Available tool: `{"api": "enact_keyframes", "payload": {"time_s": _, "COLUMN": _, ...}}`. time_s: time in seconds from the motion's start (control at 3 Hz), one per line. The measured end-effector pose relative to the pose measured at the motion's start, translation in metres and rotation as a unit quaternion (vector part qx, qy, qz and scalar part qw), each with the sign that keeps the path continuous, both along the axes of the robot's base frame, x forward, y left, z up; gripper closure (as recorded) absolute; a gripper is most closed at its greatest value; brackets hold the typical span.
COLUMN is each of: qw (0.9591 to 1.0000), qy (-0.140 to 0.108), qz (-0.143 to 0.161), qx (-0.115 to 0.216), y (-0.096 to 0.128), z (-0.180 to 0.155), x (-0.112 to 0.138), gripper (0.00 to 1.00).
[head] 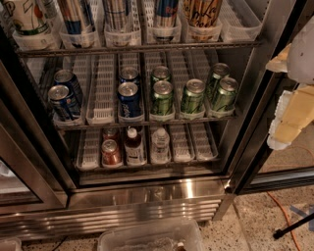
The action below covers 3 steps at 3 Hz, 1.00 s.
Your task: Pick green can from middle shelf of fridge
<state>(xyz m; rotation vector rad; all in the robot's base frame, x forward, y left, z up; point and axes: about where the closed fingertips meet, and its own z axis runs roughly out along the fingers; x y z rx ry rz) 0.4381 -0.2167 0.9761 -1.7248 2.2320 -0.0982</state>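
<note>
The fridge (147,200) stands open in the camera view. Its middle shelf (103,115) is a wire rack with white slotted lane trays. Several green cans stand on its right half: a front one (162,97) with another behind it (160,74), one to its right (193,95), and two at the far right (224,93). Blue cans (128,98) stand to their left. My gripper (292,105), pale yellow and white, is at the right edge of the view, outside the fridge, level with the middle shelf and right of the green cans. It holds nothing that I can see.
Tall cans (116,14) fill the top rack. Bottles (133,145) stand on the bottom rack. The dark-edged glass door (260,147) hangs open behind my gripper. A clear plastic bin (152,238), an orange cable (282,215) and a black stand leg (294,226) are on the floor.
</note>
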Motion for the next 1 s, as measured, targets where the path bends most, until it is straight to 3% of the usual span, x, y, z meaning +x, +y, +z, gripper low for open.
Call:
{"api": "enact_keyframes", "payload": {"time_s": 0.67, "qw": 0.9999, "qy": -0.001, "qz": 0.002, "qx": 0.014, "y": 0.007, "z": 0.001, "x": -0.002, "gripper": 0.0}}
{"api": "enact_keyframes", "payload": {"time_s": 1.0, "qw": 0.9985, "qy": 0.001, "qz": 0.003, "qx": 0.054, "y": 0.021, "z": -0.001, "x": -0.01, "gripper": 0.0}}
